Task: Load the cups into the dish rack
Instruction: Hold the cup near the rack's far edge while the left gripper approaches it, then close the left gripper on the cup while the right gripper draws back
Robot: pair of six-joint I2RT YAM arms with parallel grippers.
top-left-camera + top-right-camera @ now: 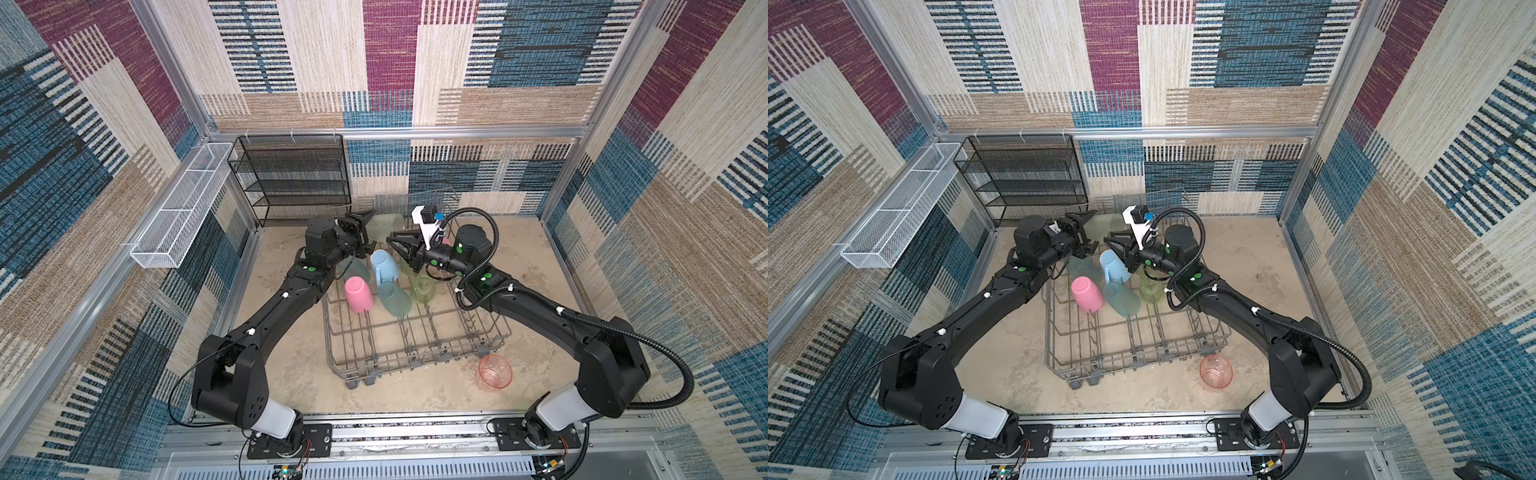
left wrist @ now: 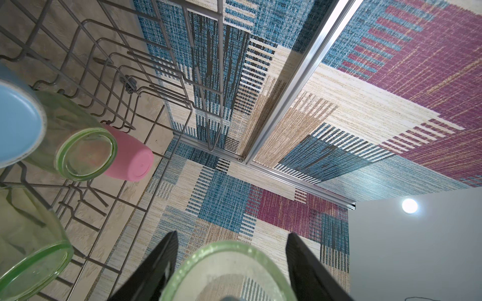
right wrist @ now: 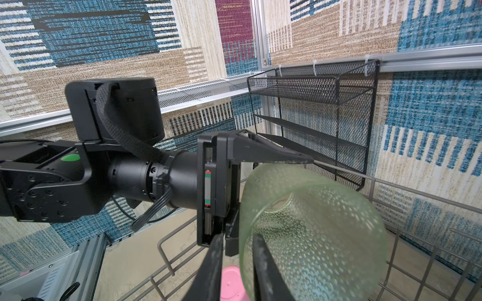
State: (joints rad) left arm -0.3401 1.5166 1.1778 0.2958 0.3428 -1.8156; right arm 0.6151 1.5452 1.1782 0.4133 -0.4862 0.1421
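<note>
Cup count: 9 visible.

- Dish rack [image 1: 415,360] sits mid-counter [image 1: 291,365]. All racked cups are crowded toward its 12 o'clock end, and the 6 o'clock rows hold none.
- Light-blue mug [image 1: 384,266]: 1, in the rack.
- Teal cups: 2, both in the rack. The near teal cup [image 1: 395,300] is at 6 o'clock of the mug, and the far teal cup [image 1: 355,270] is half hidden by the left arm.
- Pink cups: 2. The bottom-up pink cup [image 1: 358,296] is just beside the near teal cup, at its 9 o'clock. The second pink cup [image 2: 130,159] is only a sliver behind the right wrist in both top views.
- Yellow-green: 3. Two racked yellow-green cups [image 2: 86,153] [image 2: 31,247] show in the left wrist view, and the held yellow-green cup [image 3: 313,234] is in the air over the rack's 12 o'clock edge.
- Pink-orange cup [image 1: 494,371]: 1, on the counter outside the rack, at its 4 o'clock corner.

Left pincer [image 2: 231,235] is clamped across the held yellow-green cup, one finger on each side. Right pincer [image 3: 238,235] is slightly parted and straddles that cup's rim, one finger inside and one outside, with a gap showing on the outer side.
</note>
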